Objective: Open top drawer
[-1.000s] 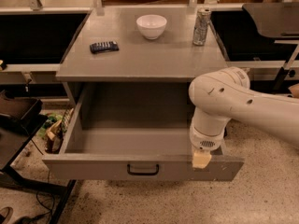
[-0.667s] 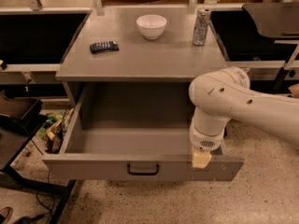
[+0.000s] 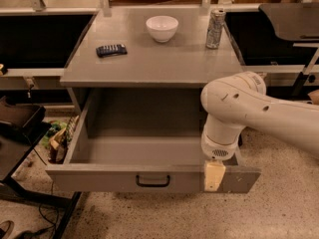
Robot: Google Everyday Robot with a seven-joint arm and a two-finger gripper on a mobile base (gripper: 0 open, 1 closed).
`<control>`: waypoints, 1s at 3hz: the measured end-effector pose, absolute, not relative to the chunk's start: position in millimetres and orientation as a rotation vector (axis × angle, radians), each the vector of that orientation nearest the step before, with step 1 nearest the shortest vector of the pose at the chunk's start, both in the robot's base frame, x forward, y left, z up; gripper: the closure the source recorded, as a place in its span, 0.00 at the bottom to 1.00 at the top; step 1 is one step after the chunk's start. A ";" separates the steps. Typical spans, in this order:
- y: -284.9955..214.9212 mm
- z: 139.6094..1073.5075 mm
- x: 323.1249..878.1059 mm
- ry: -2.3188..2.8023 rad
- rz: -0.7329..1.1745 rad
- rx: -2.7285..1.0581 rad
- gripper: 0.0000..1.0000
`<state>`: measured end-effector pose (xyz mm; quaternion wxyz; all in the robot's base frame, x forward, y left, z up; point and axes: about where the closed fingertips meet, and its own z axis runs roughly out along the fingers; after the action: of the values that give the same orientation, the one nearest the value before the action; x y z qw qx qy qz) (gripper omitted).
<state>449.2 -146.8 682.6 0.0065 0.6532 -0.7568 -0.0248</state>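
The top drawer (image 3: 99, 179) is a wide grey metal drawer with a small black bar handle (image 3: 152, 181). It stands pulled far out from the grey cabinet (image 3: 149, 66), and its deep grey box (image 3: 144, 148) shows nothing inside. Pale scuffs mark the right end of its front. My gripper (image 3: 214, 176) hangs from the white arm (image 3: 234, 108) at the drawer's front right. Its cream tip lies over the front panel's top edge, to the right of the handle.
On the cabinet top stand a white bowl (image 3: 162, 28), a metal can (image 3: 215, 29) and a dark wrapped snack bar. A dark frame (image 3: 20, 128) and bagged clutter (image 3: 57, 138) sit left of the drawer. A dark desk (image 3: 291, 19) stands at the right.
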 end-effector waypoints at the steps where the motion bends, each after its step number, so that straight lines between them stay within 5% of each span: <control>1: -148.4 676.4 447.9 -2.385 -0.117 2.051 0.00; 3: -139.4 650.8 376.5 -2.353 -0.291 1.993 0.42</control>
<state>376.5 -139.4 650.8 0.0219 0.6434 -0.7595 -0.0940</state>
